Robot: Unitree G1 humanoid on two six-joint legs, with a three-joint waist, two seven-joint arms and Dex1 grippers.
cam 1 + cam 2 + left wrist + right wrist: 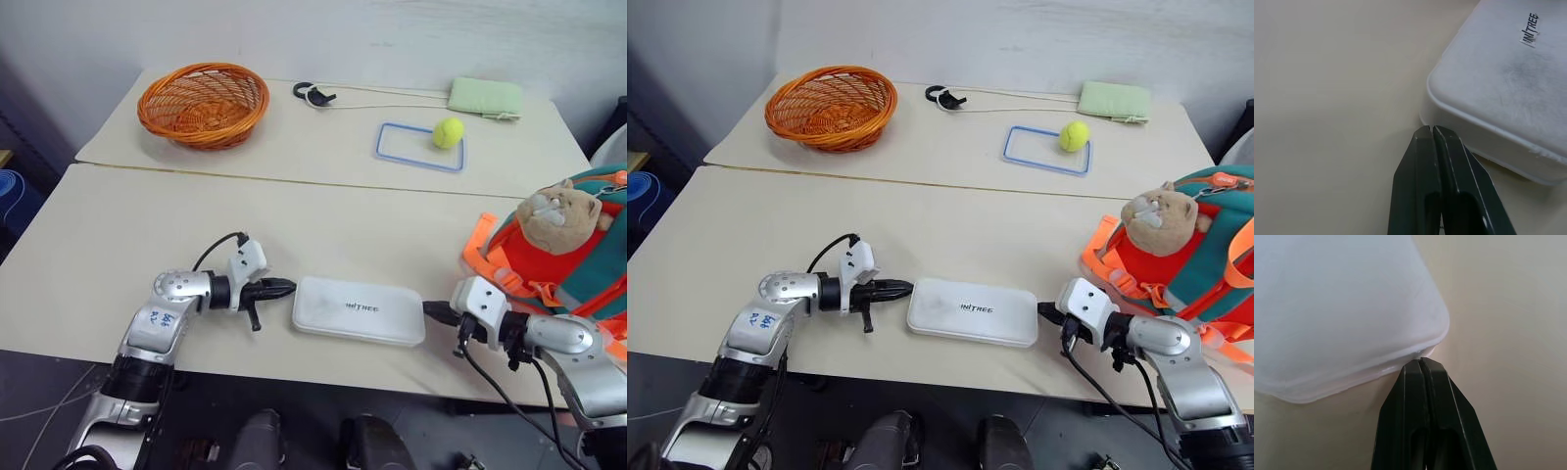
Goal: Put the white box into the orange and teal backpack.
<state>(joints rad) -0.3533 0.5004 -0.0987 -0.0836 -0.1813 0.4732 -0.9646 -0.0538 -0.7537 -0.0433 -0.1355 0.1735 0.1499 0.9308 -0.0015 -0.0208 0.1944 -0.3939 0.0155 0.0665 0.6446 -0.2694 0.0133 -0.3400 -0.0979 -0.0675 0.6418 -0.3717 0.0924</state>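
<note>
Flat between both claws — left claw (290, 287), right claw (428, 309) — white box (359, 309).

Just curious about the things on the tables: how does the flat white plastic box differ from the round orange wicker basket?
The flat white plastic box is a closed, low, rounded rectangle with dark lettering on its lid; the round orange wicker basket is an open woven bowl. The box lies on the near table between the two grippers, the basket on the far table at the left corner. Both rest flat on pale tabletops.
</note>
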